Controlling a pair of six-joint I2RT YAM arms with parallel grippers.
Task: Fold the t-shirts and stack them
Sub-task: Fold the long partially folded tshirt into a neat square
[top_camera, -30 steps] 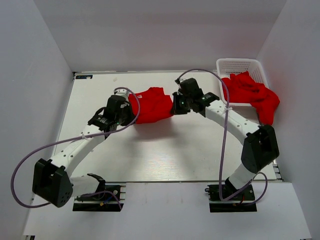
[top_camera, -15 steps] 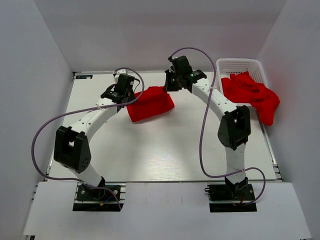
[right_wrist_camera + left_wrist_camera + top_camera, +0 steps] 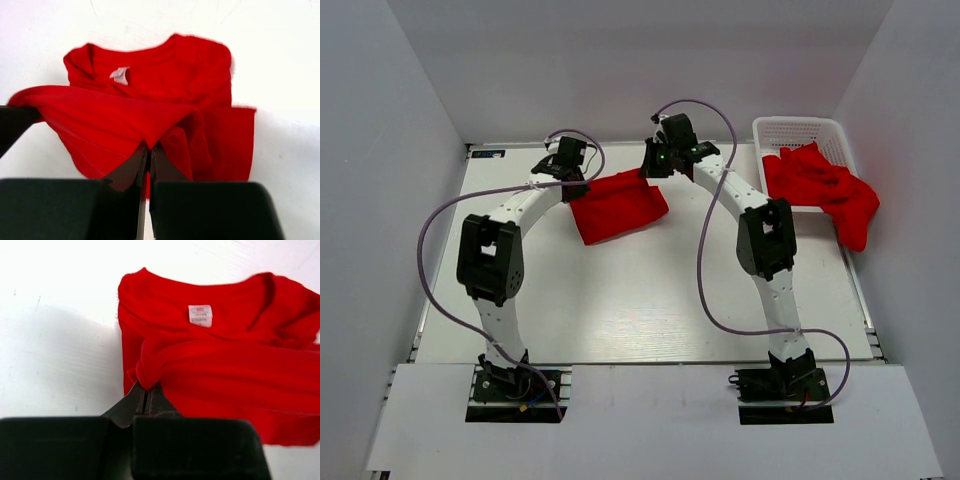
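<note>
A red t-shirt (image 3: 618,205) lies partly folded at the back middle of the table. My left gripper (image 3: 576,183) is shut on its far left edge, and my right gripper (image 3: 653,172) is shut on its far right edge. In the left wrist view the cloth (image 3: 225,365) bunches at the closed fingertips (image 3: 146,390), with the white neck label (image 3: 200,315) beyond. In the right wrist view the shirt (image 3: 150,105) drapes from the closed fingertips (image 3: 148,149). More red t-shirts (image 3: 825,190) are heaped in and over the basket at the back right.
A white lattice basket (image 3: 798,130) stands at the back right corner, with shirts spilling over its right rim. White walls enclose the table on three sides. Purple cables loop from both arms.
Both arms have stretched toward the back of the table, carrying the shirt's gripped edge away from me. The shirt still lies in about the same place.
</note>
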